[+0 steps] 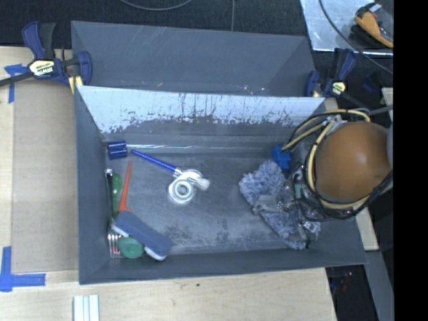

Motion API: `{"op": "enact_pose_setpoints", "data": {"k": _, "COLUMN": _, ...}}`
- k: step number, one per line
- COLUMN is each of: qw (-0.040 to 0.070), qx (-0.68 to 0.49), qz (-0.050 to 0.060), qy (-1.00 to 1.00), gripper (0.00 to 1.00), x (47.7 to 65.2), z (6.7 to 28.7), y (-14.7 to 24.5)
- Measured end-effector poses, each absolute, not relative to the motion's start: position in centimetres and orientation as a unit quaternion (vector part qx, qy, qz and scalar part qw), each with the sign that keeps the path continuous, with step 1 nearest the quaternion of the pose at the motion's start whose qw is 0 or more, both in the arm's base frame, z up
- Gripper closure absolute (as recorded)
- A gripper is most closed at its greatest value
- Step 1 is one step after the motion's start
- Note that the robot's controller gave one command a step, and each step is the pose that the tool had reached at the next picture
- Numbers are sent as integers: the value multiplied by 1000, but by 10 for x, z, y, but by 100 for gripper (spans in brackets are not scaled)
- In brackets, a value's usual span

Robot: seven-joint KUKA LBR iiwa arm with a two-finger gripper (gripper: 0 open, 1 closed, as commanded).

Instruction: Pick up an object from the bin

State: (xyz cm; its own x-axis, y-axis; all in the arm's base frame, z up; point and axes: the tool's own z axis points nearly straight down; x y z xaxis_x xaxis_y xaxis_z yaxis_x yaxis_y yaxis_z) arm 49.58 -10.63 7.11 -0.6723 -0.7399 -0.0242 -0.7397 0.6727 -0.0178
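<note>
Seen from above in the camera view, the arm is reaching into the grey metal bin [200, 59] from the right. Its orange-brown wrist cover [351, 162] and looped cables are hanging over the bin's right end. The gripper [299, 218] is sitting low among the folds of a rumpled blue-grey fuzzy cloth [263, 182]. The cloth is lying directly under the jaws and spreading out to their left and away toward the back wall.

Whether the jaws are spread or pressed together cannot be told, because the mechanism is blending into the cloth and the cables are crowding it. Nothing is visibly being pinched or lifted clear of the floor.

Well to the left of the jaws, a white tape roll [182, 190] is lying flat near the middle of the floor, with a blue pen [152, 160] angling away just beyond it. Farthest from the jaws, along the left wall, a loose cluster is lying: a small blue block [116, 150], an orange stick [125, 186], a blue-grey pad [142, 234] and a green lump [132, 249].

By the look of it the task is sitting at its midpoint. The approach is appearing complete, with the gripper down at the cloth, while a confirmed grasp and the lift out of the bin are remaining to be done.
</note>
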Motion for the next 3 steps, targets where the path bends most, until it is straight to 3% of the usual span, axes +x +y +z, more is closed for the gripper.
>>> {"op": "enact_pose_setpoints", "data": {"k": 1, "qw": 14, "qx": -104, "qz": 1, "qy": 994, "gripper": 100, "x": 509, "z": 76, "y": -16}}
{"op": "enact_pose_setpoints", "data": {"k": 2, "qw": 14, "qx": -103, "qz": 0, "qy": 995, "gripper": 100, "x": 508, "z": 76, "y": -18}}
{"op": "enact_pose_setpoints", "data": {"k": 3, "qw": 11, "qx": -103, "qz": 0, "qy": 995, "gripper": 100, "x": 507, "z": 91, "y": -18}}
